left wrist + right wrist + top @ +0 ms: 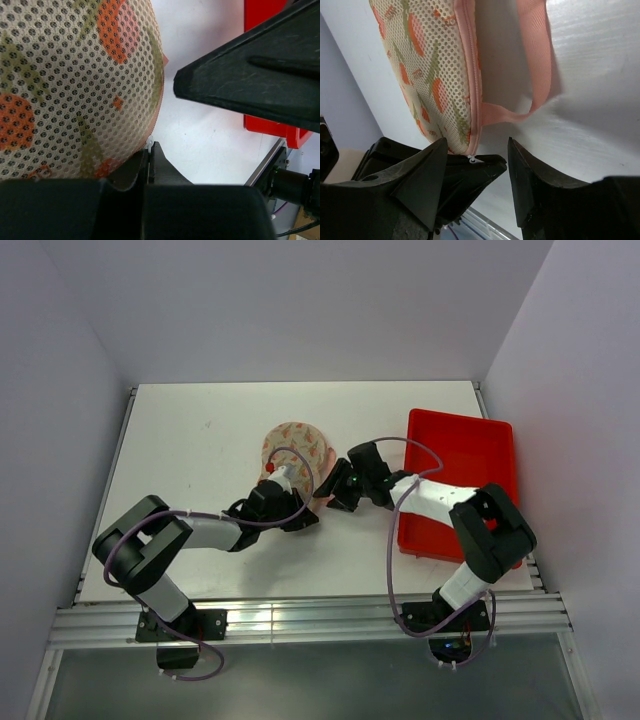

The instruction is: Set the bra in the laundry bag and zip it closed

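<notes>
Laundry bag zipper edge faces right gripper.

The laundry bag is being shown as a perforated mesh cloth, beige with orange and green print, its weave of small round holes looking matt and slightly rough. Its zipper rim and loop strap are being seen as pink woven fabric with a fine ribbed texture. The left gripper fingers are being shown as matt black plastic, faintly scuffed and dusty. The table is being seen as a smooth white surface with a dull sheen. The tray is being shown as glossy red plastic
</notes>
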You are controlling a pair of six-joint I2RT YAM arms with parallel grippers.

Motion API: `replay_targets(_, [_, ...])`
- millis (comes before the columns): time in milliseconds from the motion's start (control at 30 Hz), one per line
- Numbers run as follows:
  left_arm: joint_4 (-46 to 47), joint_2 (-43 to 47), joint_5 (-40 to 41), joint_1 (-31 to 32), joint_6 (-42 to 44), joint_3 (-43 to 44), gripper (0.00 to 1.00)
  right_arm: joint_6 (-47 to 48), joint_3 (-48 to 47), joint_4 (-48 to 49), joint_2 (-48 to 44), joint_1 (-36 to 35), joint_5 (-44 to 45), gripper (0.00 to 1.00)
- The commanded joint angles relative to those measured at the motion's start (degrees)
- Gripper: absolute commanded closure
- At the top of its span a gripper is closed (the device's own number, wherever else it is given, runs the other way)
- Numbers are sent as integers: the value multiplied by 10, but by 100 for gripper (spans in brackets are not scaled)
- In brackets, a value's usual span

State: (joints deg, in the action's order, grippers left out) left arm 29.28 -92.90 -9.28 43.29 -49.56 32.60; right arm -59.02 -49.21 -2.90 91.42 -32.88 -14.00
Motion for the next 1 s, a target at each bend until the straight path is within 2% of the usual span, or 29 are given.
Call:
replay_targets(0, [23,0,-17,3,17,12,100,-50,14,67,1,-9,13,41])
replay_targets(367, [25,-6,-25,3,20,16,100,-87,32,123,43,-27,-16,42])
replay_targets(567, [22,-1,-21,3,21,7,100,-100,30,141,66,-30,-11,50])
replay_targets(667, [20,7,-17,3,17,-6,100,-94,22,134,72,-30,-2,57])
replay_targets(767, [20,19,-12,3,13,-26,100,-93,16,127,76,-29,6,68])
replay_targets(800, [20,24,-7,3,11,-32,100,-92,13,125,78,-29,11,78])
replay_targets(900, [20,42,4,4,5,-61,100,-88,4,120,85,-26,12,96])
replay_targets(967, [17,58,11,3,1,-82,100,-84,-2,117,90,-22,12,100])
